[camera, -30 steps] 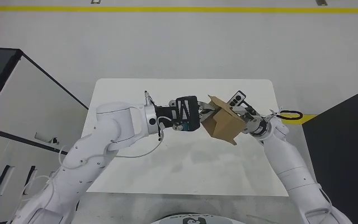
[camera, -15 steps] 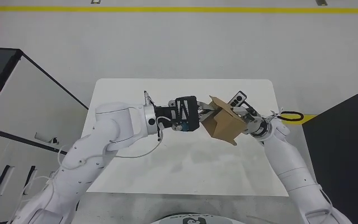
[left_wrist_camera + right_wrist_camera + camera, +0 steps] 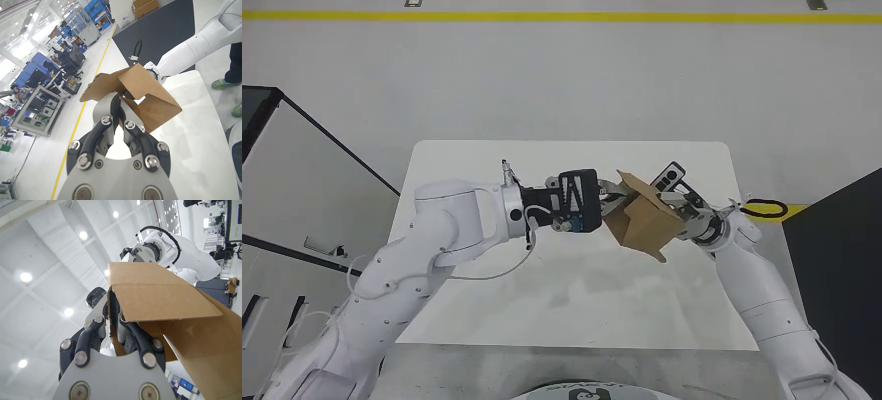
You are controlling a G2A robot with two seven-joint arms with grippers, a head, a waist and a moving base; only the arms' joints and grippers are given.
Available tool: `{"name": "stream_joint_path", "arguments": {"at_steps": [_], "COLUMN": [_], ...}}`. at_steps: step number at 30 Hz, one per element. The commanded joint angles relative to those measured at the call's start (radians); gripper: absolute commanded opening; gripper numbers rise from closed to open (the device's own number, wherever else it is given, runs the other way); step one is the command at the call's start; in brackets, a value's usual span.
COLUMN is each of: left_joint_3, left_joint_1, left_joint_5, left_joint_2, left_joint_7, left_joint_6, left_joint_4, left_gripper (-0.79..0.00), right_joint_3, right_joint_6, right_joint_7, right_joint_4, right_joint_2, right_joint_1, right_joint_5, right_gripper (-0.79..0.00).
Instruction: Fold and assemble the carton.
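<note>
A brown carton [image 3: 642, 222], partly folded with loose flaps, hangs tilted above the table's right half. My right gripper [image 3: 679, 215] holds it from the right. In the right wrist view this gripper [image 3: 111, 306] is shut on an edge of the carton [image 3: 160, 298] wall. My left gripper [image 3: 599, 205] comes in from the left. In the left wrist view its fingers are shut [image 3: 118, 96], with the tips against the edge of an open flap of the carton [image 3: 151, 106]. Whether cardboard sits between those tips is hidden.
The white table [image 3: 542, 290] has bare surface in front of and left of the carton. A black cable loop [image 3: 762, 207] arches from my right wrist just beyond the table's right edge. A dark frame [image 3: 272, 150] stands to the left and a dark mat [image 3: 842, 250] lies to the right.
My left gripper has stayed about where it was, against the carton's flap. The carton and my right gripper have hardly moved.
</note>
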Motion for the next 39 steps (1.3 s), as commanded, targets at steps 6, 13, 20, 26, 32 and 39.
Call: {"name": "stream_joint_path", "arguments": {"at_steps": [6, 13, 20, 26, 32, 39], "left_joint_3": [0.011, 0.018, -0.022, -0.033, -0.014, 0.008], "left_joint_1": [0.004, -0.008, 0.012, 0.027, 0.019, 0.009], "left_joint_5": [-0.001, 0.003, 0.039, 0.096, 0.176, 0.227], "left_joint_2": [-0.002, -0.005, 0.0, 0.004, 0.005, 0.003], "left_joint_7": [0.003, 0.004, 0.045, 0.058, 0.052, 0.042], "left_joint_6": [-0.006, -0.001, 0.011, 0.004, -0.015, -0.029], "left_joint_4": [-0.001, 0.006, -0.021, -0.05, -0.07, -0.074], "left_gripper": [-0.785, -0.785, -0.785, -0.785, -0.785, -0.785], "right_joint_3": [0.001, -0.001, 0.001, 0.002, 0.0, -0.002], "right_joint_6": [-0.001, -0.002, 0.009, 0.021, 0.021, 0.024], "right_joint_7": [0.0, 0.002, -0.024, -0.042, -0.045, -0.048], "right_joint_4": [0.001, 0.0, 0.004, 0.003, 0.0, -0.001], "right_joint_2": [0.0, 0.0, -0.001, -0.001, -0.001, -0.001], "right_joint_1": [0.0, -0.002, -0.008, -0.011, -0.013, -0.014], "right_joint_5": [0.0, -0.001, 0.005, 0.008, 0.005, 0.005], "right_gripper": [-0.785, -0.785, -0.785, -0.785, -0.785, -0.785]}}
